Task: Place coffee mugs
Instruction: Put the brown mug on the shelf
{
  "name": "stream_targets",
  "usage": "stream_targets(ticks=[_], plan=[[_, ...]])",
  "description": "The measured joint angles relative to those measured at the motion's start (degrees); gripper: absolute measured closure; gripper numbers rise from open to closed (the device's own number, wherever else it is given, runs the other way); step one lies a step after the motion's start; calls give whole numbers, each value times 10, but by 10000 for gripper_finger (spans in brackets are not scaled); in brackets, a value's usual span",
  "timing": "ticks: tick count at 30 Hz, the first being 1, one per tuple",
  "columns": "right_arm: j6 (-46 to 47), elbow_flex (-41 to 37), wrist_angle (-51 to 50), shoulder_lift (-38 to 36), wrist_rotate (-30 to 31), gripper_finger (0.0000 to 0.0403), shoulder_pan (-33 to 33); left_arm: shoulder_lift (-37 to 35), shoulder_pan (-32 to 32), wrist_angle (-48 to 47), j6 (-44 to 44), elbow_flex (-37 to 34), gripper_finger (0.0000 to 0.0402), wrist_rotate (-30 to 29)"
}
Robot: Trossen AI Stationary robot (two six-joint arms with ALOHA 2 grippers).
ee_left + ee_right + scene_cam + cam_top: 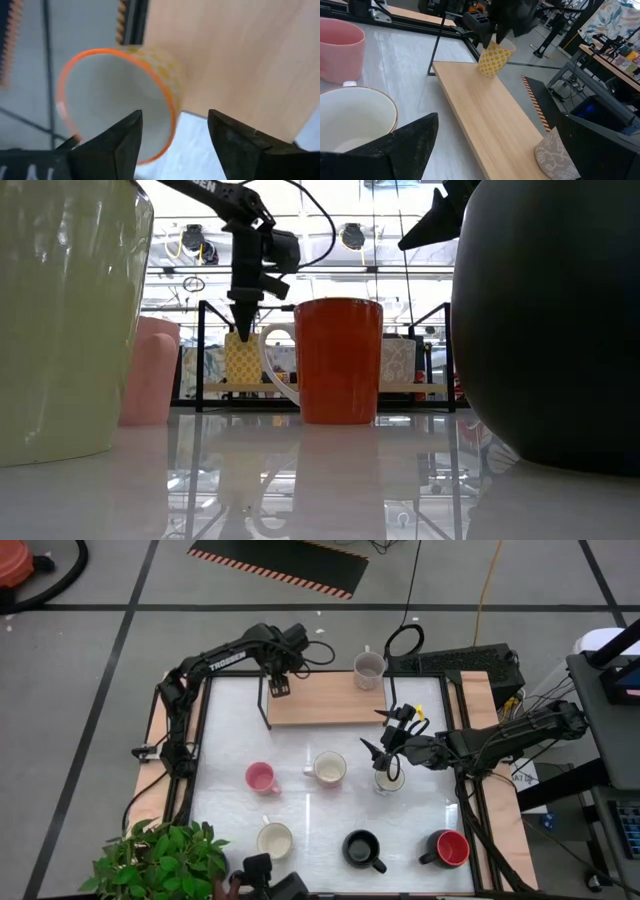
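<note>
A yellow patterned mug (120, 85) with an orange rim stands at the left end of the wooden shelf (340, 705). My left gripper (174, 114) is open over it from above, with one finger over the mug's opening and one outside its wall. I cannot tell whether either finger touches it. My right gripper (385, 732) is open and raised above the table's middle, with a pale mug (389, 781) below its wrist. On the table stand a pink mug (262, 778), a reddish mug with a white inside (329, 768), a cream mug (275, 838), a black mug (362, 848) and a red-and-black mug (450, 848). A grey patterned mug (369, 668) is on the shelf's far edge.
A black frame post (266, 705) rises at the shelf's left end. A green potted plant (160, 858) sits at the table's near left corner. A camera mount (265, 875) stands at the near edge. There is bare shelf between the yellow and grey mugs.
</note>
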Motion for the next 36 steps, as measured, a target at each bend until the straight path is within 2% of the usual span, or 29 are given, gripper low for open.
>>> stream_targets(ticks=[5, 16, 20, 27, 34, 36], plan=[[1, 0, 0, 0, 0, 9, 0, -32, -22, 5, -4, 1, 165, -40], [3, 0, 1, 0, 0, 9, 0, -130, -89, 17, -60, 2, 165, -53], [4, 0, 1, 0, 0, 9, 0, -171, -138, 14, -99, 2, 165, -53], [41, 0, 1, 0, -3, 9, 0, -217, -247, 3, -233, 1, 165, -53], [85, 0, 0, 0, -72, 9, 0, -220, -359, 7, -288, -44, 165, -56], [98, 0, 0, 0, -81, 9, 0, -220, -387, 15, -315, -73, 165, -77]])
